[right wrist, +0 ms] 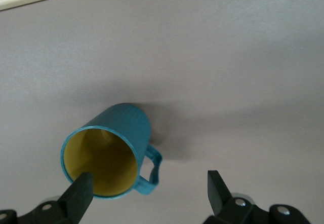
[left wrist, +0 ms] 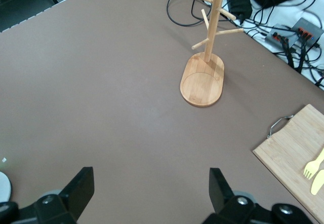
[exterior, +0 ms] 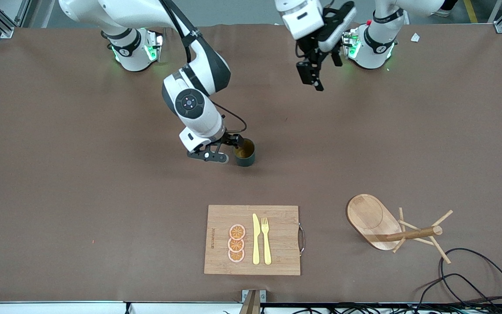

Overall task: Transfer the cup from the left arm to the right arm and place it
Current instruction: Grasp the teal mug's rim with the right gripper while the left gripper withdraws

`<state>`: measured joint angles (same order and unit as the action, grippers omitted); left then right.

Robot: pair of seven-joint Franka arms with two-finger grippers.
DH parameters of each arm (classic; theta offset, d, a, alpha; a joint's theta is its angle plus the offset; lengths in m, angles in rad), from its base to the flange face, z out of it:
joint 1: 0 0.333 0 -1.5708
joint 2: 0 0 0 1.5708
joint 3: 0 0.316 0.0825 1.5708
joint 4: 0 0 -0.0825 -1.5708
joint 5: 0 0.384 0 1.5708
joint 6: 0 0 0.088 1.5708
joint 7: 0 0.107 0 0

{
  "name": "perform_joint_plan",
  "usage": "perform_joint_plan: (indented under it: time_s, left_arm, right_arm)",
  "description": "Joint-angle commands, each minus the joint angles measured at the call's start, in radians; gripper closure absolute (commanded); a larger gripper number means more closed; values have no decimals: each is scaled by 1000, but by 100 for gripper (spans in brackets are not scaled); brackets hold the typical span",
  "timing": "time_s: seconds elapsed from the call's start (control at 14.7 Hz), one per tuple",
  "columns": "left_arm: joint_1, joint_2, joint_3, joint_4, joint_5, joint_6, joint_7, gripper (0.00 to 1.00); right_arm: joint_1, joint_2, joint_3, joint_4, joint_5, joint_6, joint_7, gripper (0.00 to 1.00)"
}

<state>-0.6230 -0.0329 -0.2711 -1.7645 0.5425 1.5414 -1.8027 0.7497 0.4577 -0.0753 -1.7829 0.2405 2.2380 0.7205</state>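
While the cup (exterior: 245, 152) is standing upright on the brown desk (exterior: 59, 183) near the middle, the right pincer (exterior: 227, 150) is moving above it with its fingers spread apart, gripping nothing. In the right wrist view the cup (right wrist: 112, 150) is showing a dark teal ribbed wall, a mustard-yellow inside and a small teal loop handle on its side; one finger (right wrist: 80, 192) is overlapping the rim edge, the other finger is standing clear past the handle, and I cannot tell whether anything is touching. The left pincer (exterior: 313, 74) is hanging high over bare desk close to its own base, fingers apart and empty, that arm moving. Nearer the front camera than the cup, a bamboo cutting board (exterior: 281, 257) is carrying three orange slices (exterior: 236, 243), a yellow knife (exterior: 256, 239) and a yellow fork (exterior: 266, 240). Toward the left arm's end, the wooden peg stand (exterior: 375, 222) is standing beside the board, with black cables (exterior: 473, 279) trailing near it.
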Motion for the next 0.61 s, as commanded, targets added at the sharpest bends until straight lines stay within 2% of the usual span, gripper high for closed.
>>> perform_joint_plan:
  time_s: [0.0, 0.14, 0.27, 0.41, 0.54]
  left_arm:
    - [96, 1, -5, 54, -39, 2, 161, 0]
    - [164, 14, -5, 106, -90, 2, 253, 0]
    - [241, 21, -5, 137, -133, 8, 374, 0]
    - [310, 28, -5, 135, -162, 23, 472, 0]
    - [357, 50, -4, 135, -167, 22, 525, 0]
  right_arm:
    - [19, 24, -9, -24, 25, 74, 7, 0]
    - [28, 45, -9, -24, 25, 106, 7, 1]
    - [43, 73, -9, -24, 25, 141, 7, 6]
    - [45, 78, -9, -24, 25, 143, 5, 19]
    - [50, 79, -9, -24, 23, 144, 5, 39]
